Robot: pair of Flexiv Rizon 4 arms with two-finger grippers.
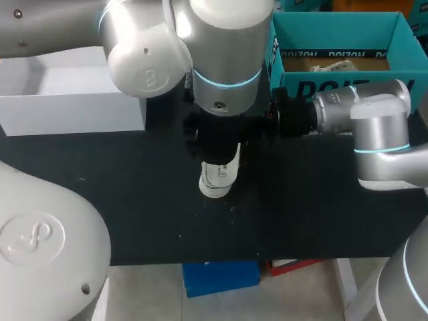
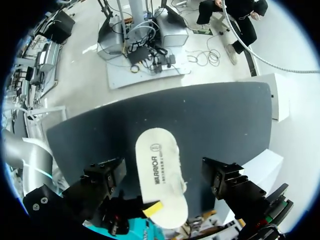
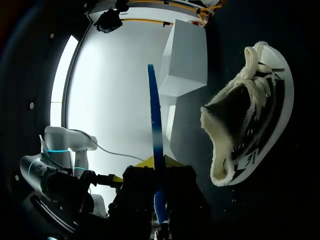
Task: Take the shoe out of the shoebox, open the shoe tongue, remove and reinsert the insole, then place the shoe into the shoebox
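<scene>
My right gripper [image 3: 155, 167] is shut on the insole [image 3: 154, 115], which shows there edge-on as a thin blue strip. From the left wrist view the insole [image 2: 159, 170] is a white printed oval held over the black table, with one yellow tip of the right gripper at its toe end. My left gripper [image 2: 162, 172] hangs open above it, a black finger on either side and neither touching. The shoe [image 3: 250, 115], black and white with fleece lining and white laces, stands upright below the right gripper. In the head view my left arm [image 1: 221, 53] hides most of this.
The teal shoebox [image 1: 334, 30] stands open at the back right, just behind my right arm [image 1: 361, 110]. A white box [image 1: 73, 100] sits at the back left. A white tip [image 1: 217, 184] pokes out below the left wrist on the black table [image 1: 134, 194].
</scene>
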